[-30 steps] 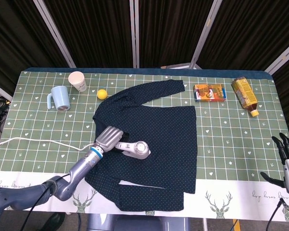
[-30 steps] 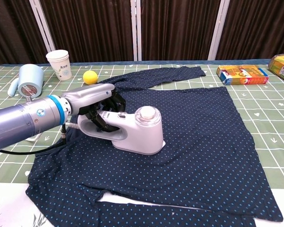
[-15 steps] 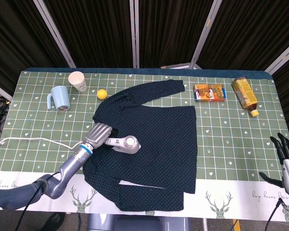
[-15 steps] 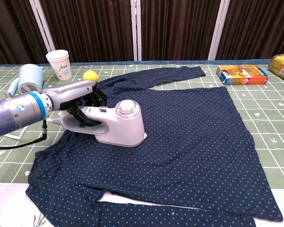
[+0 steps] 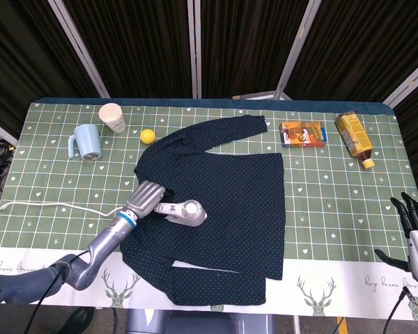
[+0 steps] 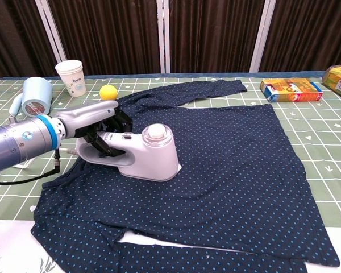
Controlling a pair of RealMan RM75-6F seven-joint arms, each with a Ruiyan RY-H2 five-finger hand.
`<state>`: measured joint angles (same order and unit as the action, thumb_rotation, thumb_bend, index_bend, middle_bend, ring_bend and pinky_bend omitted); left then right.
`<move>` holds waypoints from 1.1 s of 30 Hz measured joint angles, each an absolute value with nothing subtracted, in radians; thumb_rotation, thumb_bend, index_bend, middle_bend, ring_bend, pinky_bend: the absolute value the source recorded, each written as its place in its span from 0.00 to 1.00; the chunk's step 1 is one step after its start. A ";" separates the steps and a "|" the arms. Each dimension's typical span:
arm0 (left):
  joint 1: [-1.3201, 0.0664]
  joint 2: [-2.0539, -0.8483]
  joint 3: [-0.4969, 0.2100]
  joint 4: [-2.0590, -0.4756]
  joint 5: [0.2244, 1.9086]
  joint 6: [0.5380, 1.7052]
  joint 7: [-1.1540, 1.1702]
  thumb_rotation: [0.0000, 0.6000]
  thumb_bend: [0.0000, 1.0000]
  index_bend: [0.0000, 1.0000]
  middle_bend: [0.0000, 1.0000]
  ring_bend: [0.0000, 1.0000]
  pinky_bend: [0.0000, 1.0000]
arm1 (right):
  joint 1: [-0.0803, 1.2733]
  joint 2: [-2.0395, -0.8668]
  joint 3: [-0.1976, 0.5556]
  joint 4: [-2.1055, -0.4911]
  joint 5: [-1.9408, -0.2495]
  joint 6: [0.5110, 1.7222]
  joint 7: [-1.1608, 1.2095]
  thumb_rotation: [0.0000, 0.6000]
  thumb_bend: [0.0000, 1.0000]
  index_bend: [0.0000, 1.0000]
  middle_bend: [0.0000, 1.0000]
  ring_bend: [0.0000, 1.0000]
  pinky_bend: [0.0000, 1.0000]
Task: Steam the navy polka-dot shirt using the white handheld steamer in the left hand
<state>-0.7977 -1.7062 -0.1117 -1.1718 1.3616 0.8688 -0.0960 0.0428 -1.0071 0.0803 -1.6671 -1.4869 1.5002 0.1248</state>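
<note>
The navy polka-dot shirt lies flat across the middle of the table, one sleeve stretched toward the back. My left hand grips the handle of the white handheld steamer, whose base rests on the shirt's left side. Its cord trails off to the left edge. My right hand hangs off the table's right edge, fingers spread and holding nothing; the chest view does not show it.
A blue mug, a paper cup and a yellow ball stand at the back left. An orange box and a bottle lie back right.
The left hand slid the steamer leftward across the shirt, then a little back to the right and toward the front. The right hand has barely moved.
</note>
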 measured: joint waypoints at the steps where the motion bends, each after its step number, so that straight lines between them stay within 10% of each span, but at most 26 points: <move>1: -0.800 -1.712 -0.113 -1.174 1.363 0.868 -0.095 1.00 0.58 0.95 0.88 0.87 1.00 | 0.043 -1.007 0.080 -1.667 -1.487 1.500 0.126 1.00 0.00 0.00 0.00 0.00 0.00; 33: -0.839 -1.758 -0.132 -1.223 1.349 0.852 0.009 1.00 0.58 0.95 0.88 0.87 1.00 | 0.041 -1.006 0.078 -1.665 -1.490 1.502 0.129 1.00 0.00 0.00 0.00 0.00 0.00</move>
<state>-0.8388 -1.7579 -0.1317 -1.2227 1.3488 0.8522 0.0087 0.0409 -1.0057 0.0775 -1.6651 -1.4900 1.5018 0.1295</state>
